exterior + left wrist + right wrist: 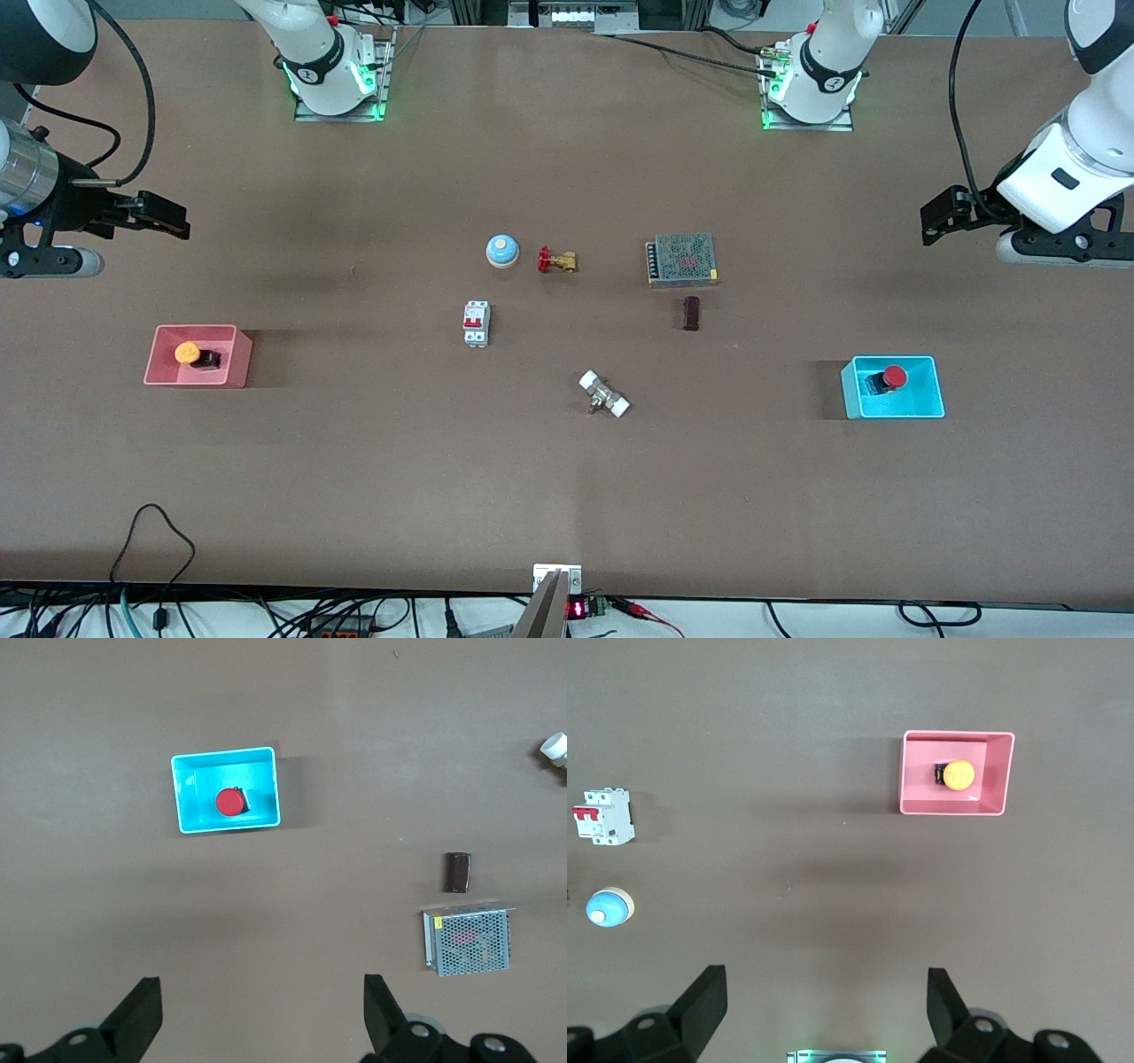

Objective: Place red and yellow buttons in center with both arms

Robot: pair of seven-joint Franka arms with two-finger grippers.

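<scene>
The orange-yellow button (189, 353) lies in the pink bin (159, 377) toward the right arm's end of the table. It also shows in the right wrist view (958, 773). The red button (893, 377) lies in the cyan bin (921, 409) toward the left arm's end, and shows in the left wrist view (230, 802). My right gripper (182, 223) hangs open and empty over bare table, its jaws wide apart in its wrist view (826, 1001). My left gripper (927, 226) hangs open and empty over bare table, also wide apart (263, 1010).
In the table's middle stretch lie a blue bell (501, 251), a red-handled brass valve (556, 261), a white breaker (476, 323), a mesh-topped metal box (681, 260), a dark brown block (691, 313) and a white-ended fitting (604, 394).
</scene>
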